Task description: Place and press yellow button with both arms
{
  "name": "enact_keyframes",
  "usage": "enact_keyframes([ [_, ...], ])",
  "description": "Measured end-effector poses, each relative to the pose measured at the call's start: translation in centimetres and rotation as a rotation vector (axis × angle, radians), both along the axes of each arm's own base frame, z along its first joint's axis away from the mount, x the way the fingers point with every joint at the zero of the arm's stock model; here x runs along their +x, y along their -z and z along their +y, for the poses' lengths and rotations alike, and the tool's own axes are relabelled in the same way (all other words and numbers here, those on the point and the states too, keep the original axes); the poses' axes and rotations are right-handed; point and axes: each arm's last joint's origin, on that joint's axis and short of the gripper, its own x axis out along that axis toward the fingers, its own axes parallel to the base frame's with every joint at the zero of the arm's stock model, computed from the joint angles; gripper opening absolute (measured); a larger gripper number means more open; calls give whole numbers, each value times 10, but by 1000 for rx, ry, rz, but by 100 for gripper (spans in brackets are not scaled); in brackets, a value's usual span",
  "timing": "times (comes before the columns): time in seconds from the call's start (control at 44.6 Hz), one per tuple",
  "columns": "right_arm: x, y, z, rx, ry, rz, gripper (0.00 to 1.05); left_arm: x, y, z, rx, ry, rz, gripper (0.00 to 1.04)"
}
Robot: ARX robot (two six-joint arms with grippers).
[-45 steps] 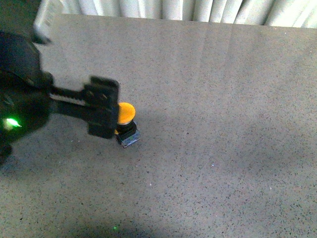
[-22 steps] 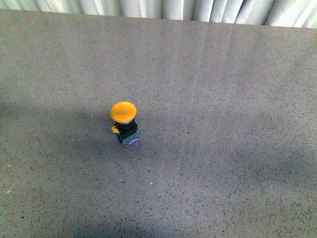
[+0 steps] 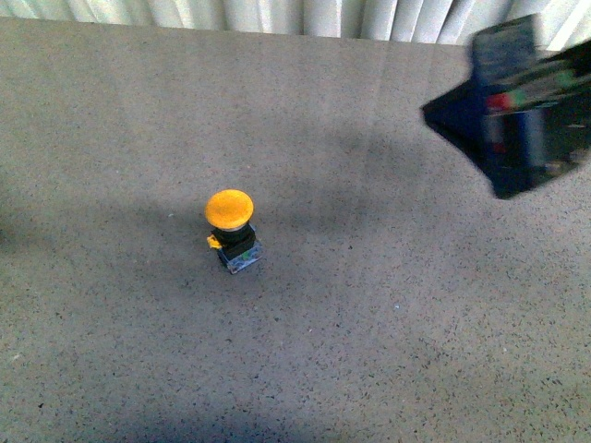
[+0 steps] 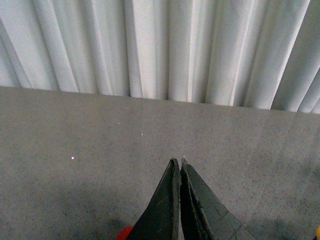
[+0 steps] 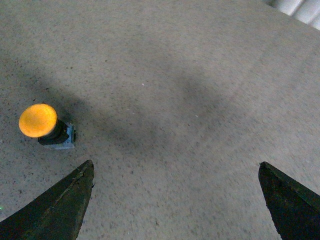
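The right arm (image 3: 517, 120) is showing at two o'clock in the front view as a blurred, bulky black mass. It is carrying dark blue, red and green patches, with a greyish block on top. The left gripper (image 4: 177, 164) is presenting two matte black fingers, each tapering to a thin point, one face bearing faint lines. The right gripper (image 5: 175, 164) is showing two black, wedge-shaped fingers with dull, plain surfaces.

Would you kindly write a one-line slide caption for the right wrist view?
Right gripper, open, above the speckled table; the yellow button stands upright, untouched, off to one side.
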Motion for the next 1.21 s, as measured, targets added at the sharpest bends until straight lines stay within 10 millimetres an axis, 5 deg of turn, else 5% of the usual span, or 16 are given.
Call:
enact_keyframes([
  [0.247,44,17,61,-19,-152,92,93,-9,4,0,1,0,-1,1],
  [0.493,59,21,108,7,-254,135,50,-18,2,0,1,0,-11,1],
  [0.762,63,38,122,34,-264,230,1,-26,1,0,1,0,-13,1],
  [1.211,67,55,127,78,-235,329,1,-34,2,0,1,0,-13,1],
])
